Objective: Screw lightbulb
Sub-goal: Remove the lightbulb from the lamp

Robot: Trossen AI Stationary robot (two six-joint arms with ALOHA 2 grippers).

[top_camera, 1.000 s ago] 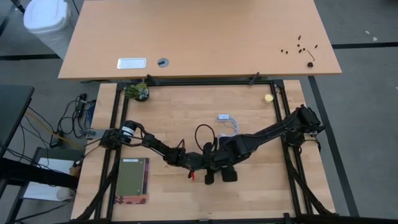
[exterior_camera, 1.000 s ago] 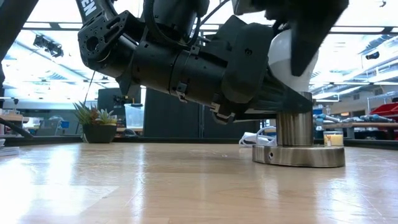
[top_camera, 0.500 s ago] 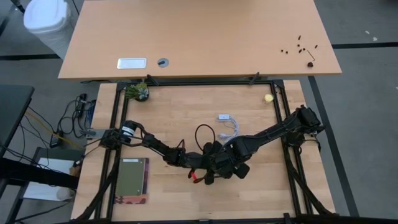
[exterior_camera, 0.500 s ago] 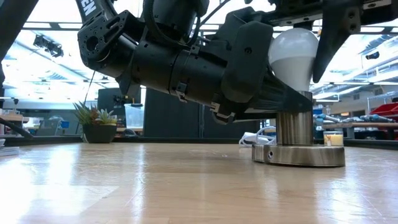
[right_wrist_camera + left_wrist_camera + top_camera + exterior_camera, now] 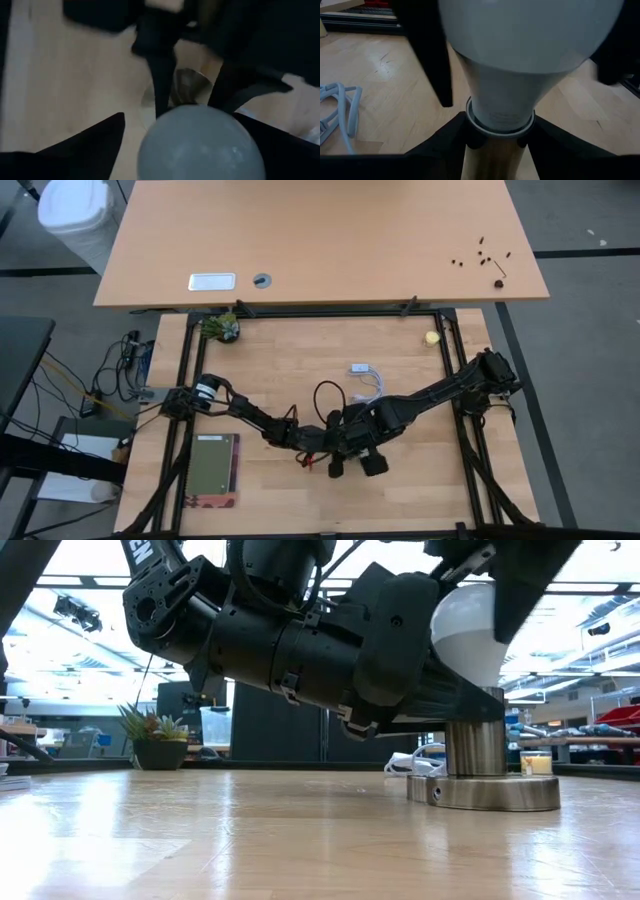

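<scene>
My left hand (image 5: 497,145) sits low at the neck of the socket post (image 5: 475,745), its two fingers pressed against the metal on either side, just under the collar of the lightbulb (image 5: 470,635). I hold there so the round base (image 5: 495,792) cannot spin or slide on the tabletop (image 5: 250,840) while the bulb is turned from above. The lightbulb stands upright with its screw end down in the post, globe up; from the left wrist view the pale collar sits flush on the socket rim, so I judge the thread is engaged, though how deep I cannot tell. My right hand (image 5: 200,150) comes from above, fingers spread to either side of the globe; in the right wrist view the dark fingers flank the bulb with a gap showing, so I read this as a loose, apart stance and not a clamp, most likely a re-grip between turns. Coming from the top keeps the turning axis in line with the post. The white cord (image 5: 368,385) runs away from the base toward the far side, clear of both arms. The notebook (image 5: 212,470) on the left, the potted plant (image 5: 222,328) and the small yellow candle (image 5: 432,337) stand well apart from the work. Risk I see: closing off-centre on the smooth globe could tip the base against my left hold.
</scene>
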